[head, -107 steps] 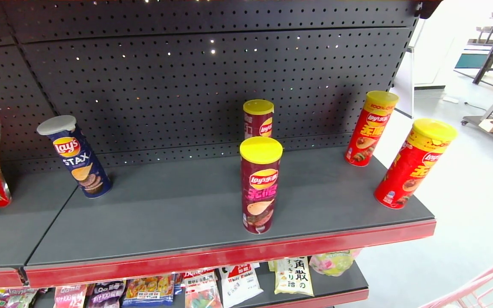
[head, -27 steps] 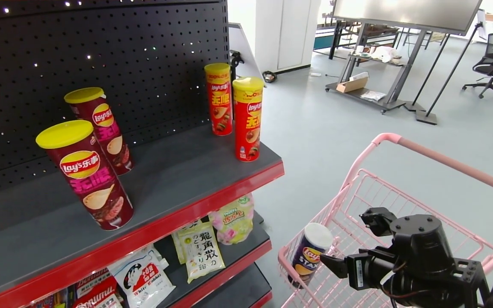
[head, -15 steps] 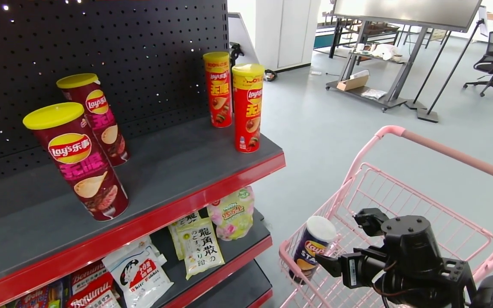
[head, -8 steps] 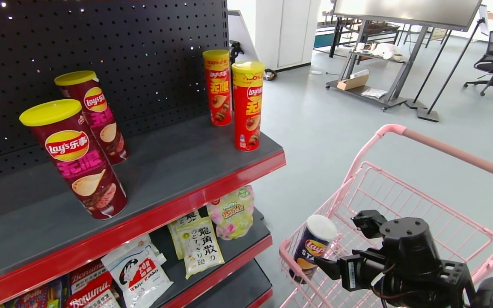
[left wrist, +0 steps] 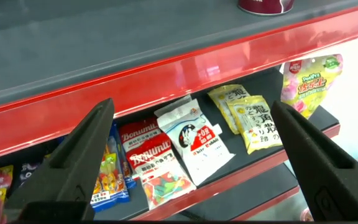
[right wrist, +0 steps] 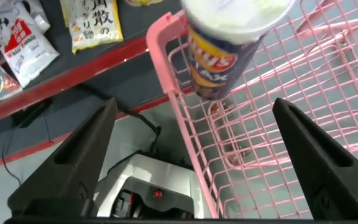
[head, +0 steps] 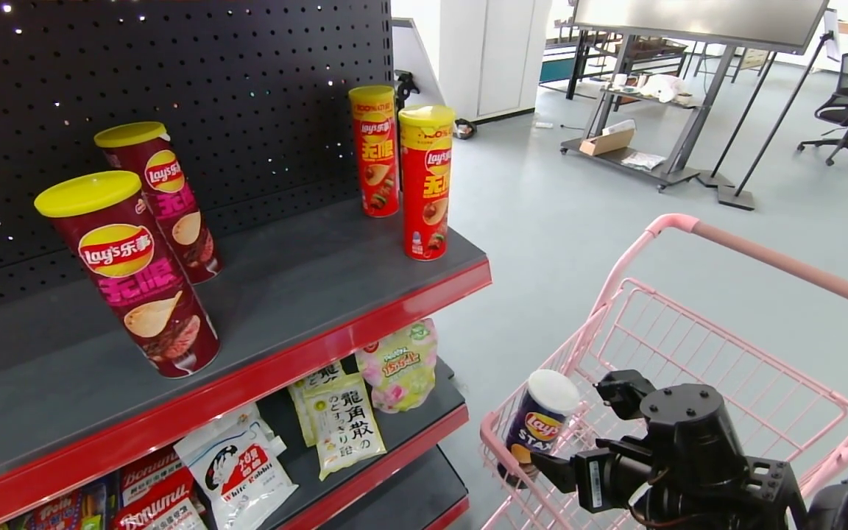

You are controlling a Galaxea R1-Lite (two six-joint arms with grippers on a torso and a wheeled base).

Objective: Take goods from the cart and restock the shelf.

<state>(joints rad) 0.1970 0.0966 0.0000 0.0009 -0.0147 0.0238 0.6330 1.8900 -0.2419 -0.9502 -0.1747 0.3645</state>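
Observation:
A blue chips can (head: 539, 425) with a white lid stands in the near left corner of the pink cart (head: 689, 230). My right gripper (head: 570, 422) is open just beside the can, one finger above and one below its side. In the right wrist view the can (right wrist: 219, 56) sits ahead between the wide-spread fingers, over the cart rim (right wrist: 182, 127). My left gripper (left wrist: 191, 104) is open and holds nothing, below the shelf's red front edge (left wrist: 166, 68). The grey shelf (head: 306, 294) carries two maroon cans (head: 129, 272) and two red cans (head: 424, 180).
Snack bags (head: 339, 423) lie on the lower shelf, seen close in the left wrist view as snack bags (left wrist: 194, 140). A black pegboard (head: 210, 88) backs the shelf. Open grey floor (head: 578, 221) lies beyond the cart, with stands and a chair far off.
The head camera swung from the shelf front to the cart on the right. In the last second my right gripper crept down and closer to the blue can. The can has not moved.

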